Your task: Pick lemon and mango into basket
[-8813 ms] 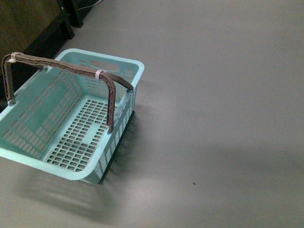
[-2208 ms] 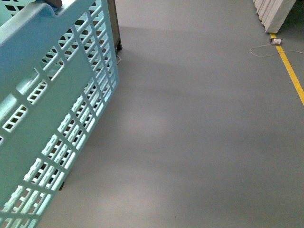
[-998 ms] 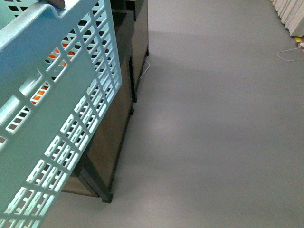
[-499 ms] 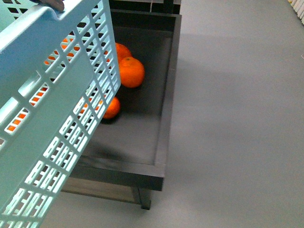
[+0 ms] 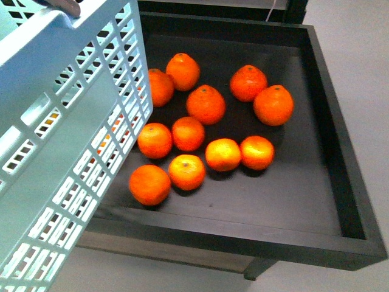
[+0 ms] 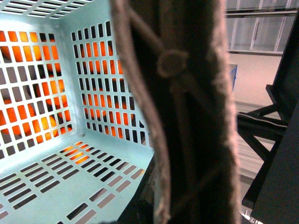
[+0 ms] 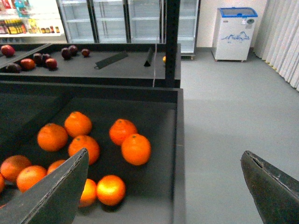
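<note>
Oranges: loose oranges [image 5: 206,104] lie on the black table [image 5: 340,182], some touching, in a cluster toward the basket's side. More show as orange patches through the basket's slots.
In the way: the basket wall covers the left part of the front view and hides that end of the table and some of the fruit.
Table: matte black with a raised rim all round, and a leg visible under the near corner.
Far table: a second black table [image 7: 117,67] stands beyond, carrying dark red fruits [image 7: 44,60]. A black post [image 7: 172,42] rises at its corner, and a small yellow spot beside the post is too small to tell.
Floor: smooth grey floor [image 7: 233,116] runs along the table's right side.
Room: glass-door coolers [image 7: 117,18] line the back wall, with a white chest freezer [image 7: 233,28] and a pale curtain [image 7: 285,42] to the right.
Basket: the aqua basket [image 5: 67,121] hangs tilted, up off the floor, at the robot's left. Its slotted wall overlaps the table's left edge, and its inside is bare.
Handle: the brown handle [image 6: 187,116] fills the left wrist view, blurred and very close.
Left pincer: right up against the handle; I cannot tell how its jaws stand.
Right pincer: the right pincer [image 7: 164,154] is spread wide and holds nothing, above the table's right rim, with the oranges below and apart from it.
</note>
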{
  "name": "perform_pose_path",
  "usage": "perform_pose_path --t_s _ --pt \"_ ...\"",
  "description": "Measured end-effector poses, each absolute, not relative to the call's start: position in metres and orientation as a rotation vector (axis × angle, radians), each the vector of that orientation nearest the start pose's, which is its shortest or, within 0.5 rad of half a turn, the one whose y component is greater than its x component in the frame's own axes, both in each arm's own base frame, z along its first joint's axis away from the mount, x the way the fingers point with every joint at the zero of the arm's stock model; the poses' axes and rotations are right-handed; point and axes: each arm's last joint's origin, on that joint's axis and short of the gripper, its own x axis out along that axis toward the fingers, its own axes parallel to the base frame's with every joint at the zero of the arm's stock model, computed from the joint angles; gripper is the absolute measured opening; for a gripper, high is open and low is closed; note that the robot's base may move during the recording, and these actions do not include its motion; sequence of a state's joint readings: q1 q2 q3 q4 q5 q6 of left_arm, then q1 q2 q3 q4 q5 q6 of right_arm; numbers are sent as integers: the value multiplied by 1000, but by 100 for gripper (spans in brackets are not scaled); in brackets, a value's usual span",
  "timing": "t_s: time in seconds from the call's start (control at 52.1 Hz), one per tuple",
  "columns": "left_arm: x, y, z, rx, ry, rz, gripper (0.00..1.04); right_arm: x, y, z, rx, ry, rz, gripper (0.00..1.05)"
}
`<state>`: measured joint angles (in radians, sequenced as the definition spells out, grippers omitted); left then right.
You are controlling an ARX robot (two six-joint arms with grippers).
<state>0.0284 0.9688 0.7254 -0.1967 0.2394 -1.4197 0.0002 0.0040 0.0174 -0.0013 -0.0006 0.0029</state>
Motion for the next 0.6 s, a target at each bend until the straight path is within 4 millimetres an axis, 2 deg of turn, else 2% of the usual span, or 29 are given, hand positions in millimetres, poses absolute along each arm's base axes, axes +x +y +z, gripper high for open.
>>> perform_pose_path --t_s 0.595 --pt "210 -1 279 -1449 512 141 4 97 0 169 3 -12 1 96"
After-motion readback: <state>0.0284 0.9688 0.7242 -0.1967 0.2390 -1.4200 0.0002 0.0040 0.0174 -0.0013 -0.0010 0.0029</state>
